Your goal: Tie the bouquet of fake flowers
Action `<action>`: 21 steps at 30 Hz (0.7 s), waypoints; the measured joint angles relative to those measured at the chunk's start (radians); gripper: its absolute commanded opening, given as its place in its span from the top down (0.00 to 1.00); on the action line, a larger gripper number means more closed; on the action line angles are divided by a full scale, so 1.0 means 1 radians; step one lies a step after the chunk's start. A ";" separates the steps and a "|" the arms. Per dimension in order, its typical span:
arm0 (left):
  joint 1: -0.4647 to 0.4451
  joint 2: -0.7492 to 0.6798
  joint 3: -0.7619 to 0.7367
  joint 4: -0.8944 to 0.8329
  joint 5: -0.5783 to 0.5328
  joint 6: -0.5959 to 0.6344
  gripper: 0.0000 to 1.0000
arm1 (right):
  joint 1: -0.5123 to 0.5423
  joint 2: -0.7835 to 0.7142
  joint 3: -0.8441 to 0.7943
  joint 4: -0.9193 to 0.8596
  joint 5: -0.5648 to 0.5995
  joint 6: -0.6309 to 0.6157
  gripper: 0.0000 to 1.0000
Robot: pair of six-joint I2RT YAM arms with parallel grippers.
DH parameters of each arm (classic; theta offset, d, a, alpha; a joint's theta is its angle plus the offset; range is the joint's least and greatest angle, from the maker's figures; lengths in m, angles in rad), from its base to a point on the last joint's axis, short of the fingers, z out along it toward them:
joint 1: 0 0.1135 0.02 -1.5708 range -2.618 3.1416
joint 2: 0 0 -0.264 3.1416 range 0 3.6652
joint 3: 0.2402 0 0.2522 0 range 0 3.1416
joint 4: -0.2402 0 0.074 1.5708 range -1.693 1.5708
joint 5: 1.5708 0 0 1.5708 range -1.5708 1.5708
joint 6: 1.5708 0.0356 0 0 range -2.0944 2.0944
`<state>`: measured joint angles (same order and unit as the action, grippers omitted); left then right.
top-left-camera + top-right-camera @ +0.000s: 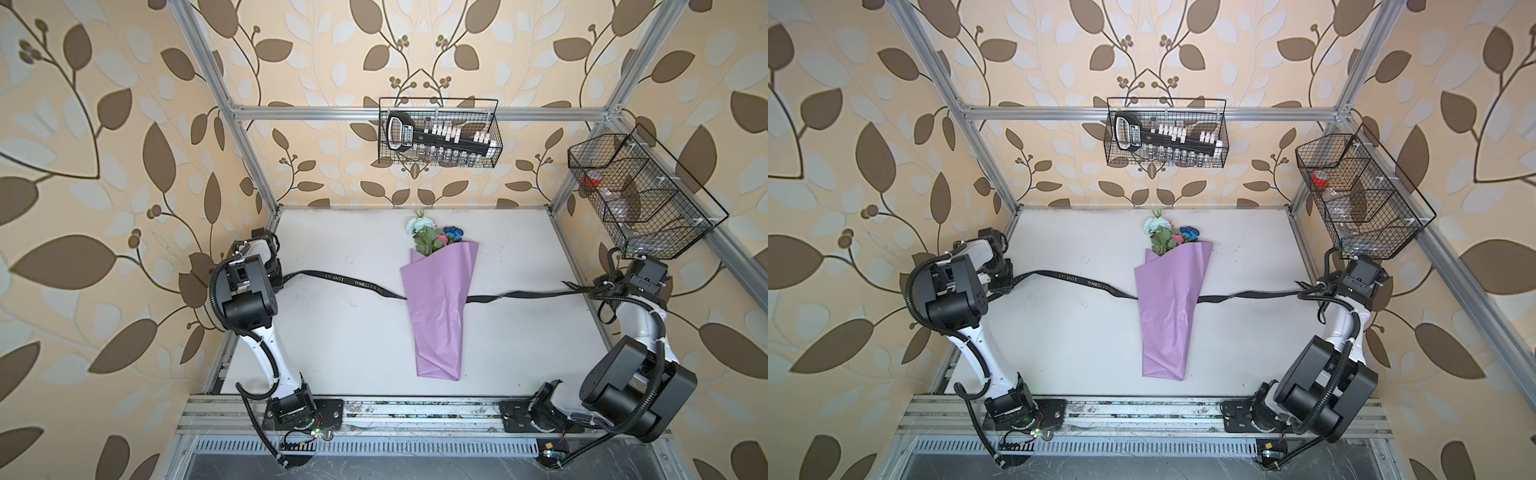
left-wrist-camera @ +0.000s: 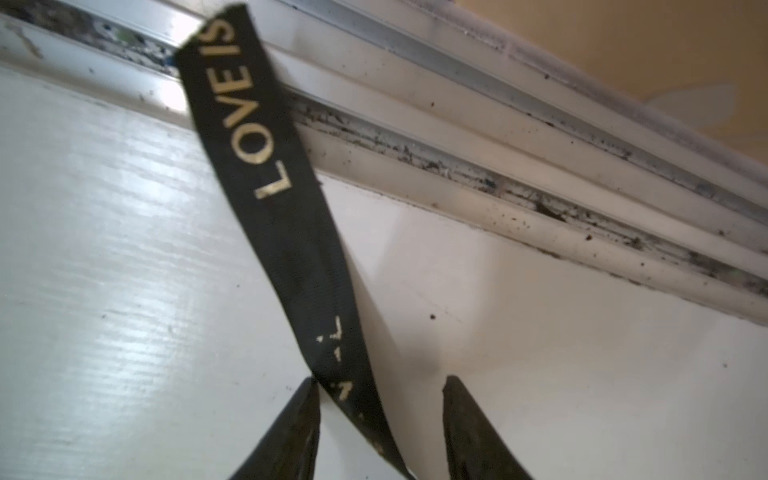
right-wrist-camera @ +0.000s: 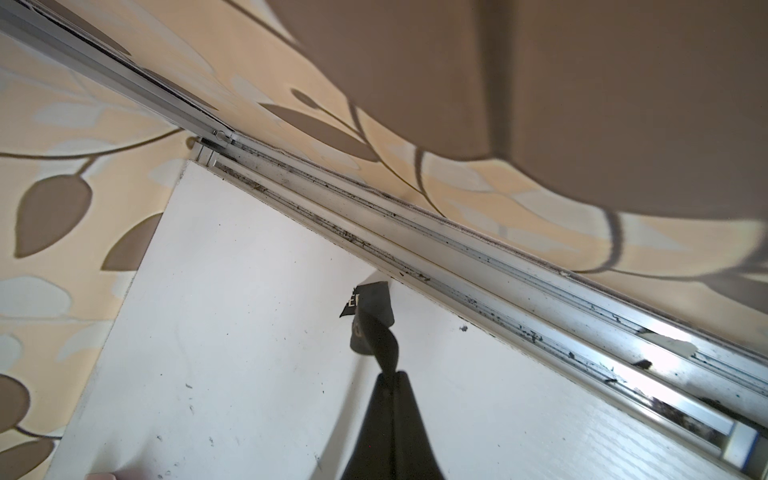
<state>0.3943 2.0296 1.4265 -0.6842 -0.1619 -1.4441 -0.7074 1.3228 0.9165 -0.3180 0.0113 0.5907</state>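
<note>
At the left pincer [image 2: 381,380]: jaws narrowed but not shut, a clear gap between them, with the black ribbon [image 2: 266,166] slanting through that gap, touching one finger only, its lettered end trailing beyond the tips toward the aluminium rail [image 2: 498,199]. At the right pincer [image 3: 395,376]: fingers pinched tight on the other ribbon end, a short twisted tail poking out past the tips. As for the bouquet of fake flowers [image 1: 436,324]: flat on the white table [image 1: 332,353], well apart from both pincers, between them, lying over the middle of the ribbon, not yet tied.

Risks, by judgement:
- Closing on the left with the ribbon off-centre, so catching only its edge or missing it.
- Pulling from either side while the ribbon sits pinned under light paper, so dragging or turning the bouquet instead of sliding beneath it.
- Carrying the twist at the right into the knot.
- Losing the short right tail from the pinch under a tug.

Only in the left wrist view: the gap and the ribbon's place within it; in both top views, that pincer largely hidden by its own arm. Only in both top views: the bouquet, and the slack run of ribbon from each pincer to it. Only in the right wrist view: the twist and the shortness of the tail.
</note>
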 measured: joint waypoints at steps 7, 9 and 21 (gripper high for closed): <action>0.000 -0.031 -0.056 0.035 0.002 -0.004 1.00 | 0.000 0.000 0.000 0.001 0.000 0.000 1.00; -0.002 -0.041 -0.068 0.048 0.010 0.006 1.00 | 0.000 0.000 0.000 0.001 -0.001 0.000 1.00; -0.179 -0.301 -0.135 0.164 0.087 0.345 1.00 | 0.014 -0.010 -0.014 0.019 -0.023 -0.004 1.00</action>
<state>0.2157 1.7283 1.2919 -0.5205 -0.0753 -1.0992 -0.6937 1.3128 0.9020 -0.2989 -0.0116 0.5869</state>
